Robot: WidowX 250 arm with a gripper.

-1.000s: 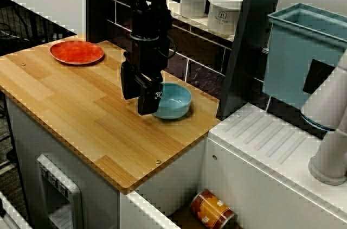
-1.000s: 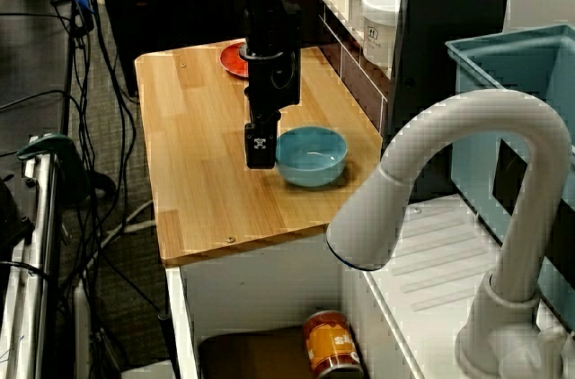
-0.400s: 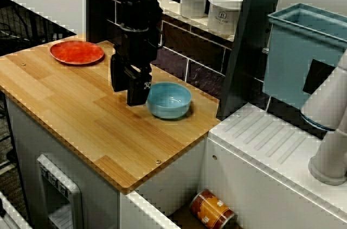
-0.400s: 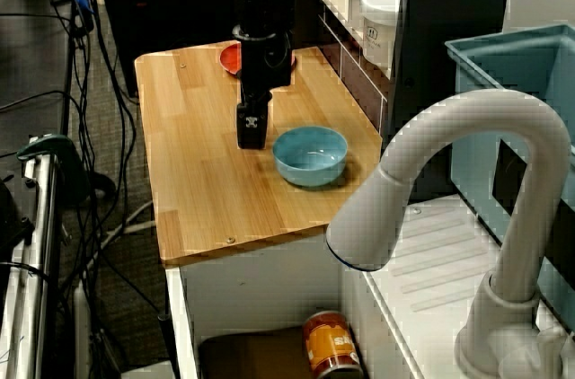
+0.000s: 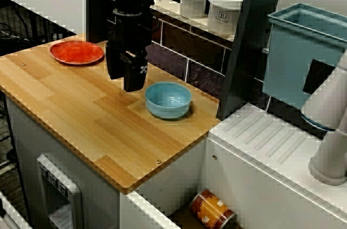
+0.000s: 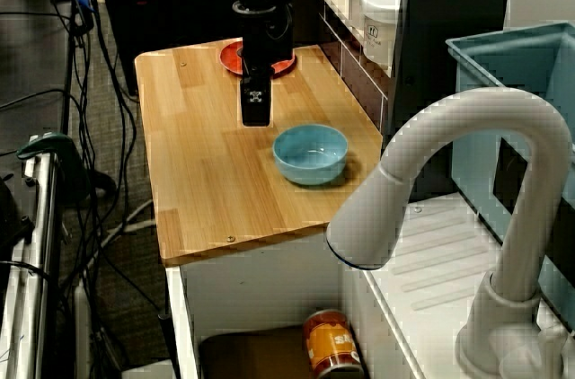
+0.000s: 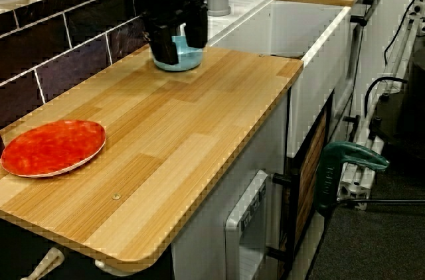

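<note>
- Front-corner view: my gripper (image 5: 124, 81) hangs fingers-down above the wooden counter (image 5: 81, 109), with the jaws parted and nothing between them. The view along the counter confirms this, since the blue bowl (image 7: 180, 62) shows through the gap between my fingers (image 7: 163, 42).
- Change: a second ago my fingers stood at the bowl's rim on the plate side and overlapped it in both the front-corner view and the view past the tap. I have since risen and drawn back toward the red plate (image 5: 76, 52). I am now near the bowl but apart from it, roughly between bowl and plate.
- Bowl position: it is upright on the counter near the sink-side end, just in front of the tiled wall (image 5: 184, 66). It sits where it sat a second ago, so my withdrawal did not drag it.
- Meaning: I judge that contact with the bowl is ended and that it rests on the wood alone.
- Surroundings: the red plate lies flat at the far end of the counter, well apart from the bowl. Two white jars (image 5: 193, 0) stand on the shelf above the tiles.
- Obstructions: the shelf edge and the tiled wall lie close behind my arm, and a dark post (image 5: 244, 44) stands just beyond the bowl. The white tap (image 6: 449, 172), the blue tub (image 5: 295, 55) and a can (image 5: 212, 210) in the sink lie past the counter's end, well apart from me.
</note>
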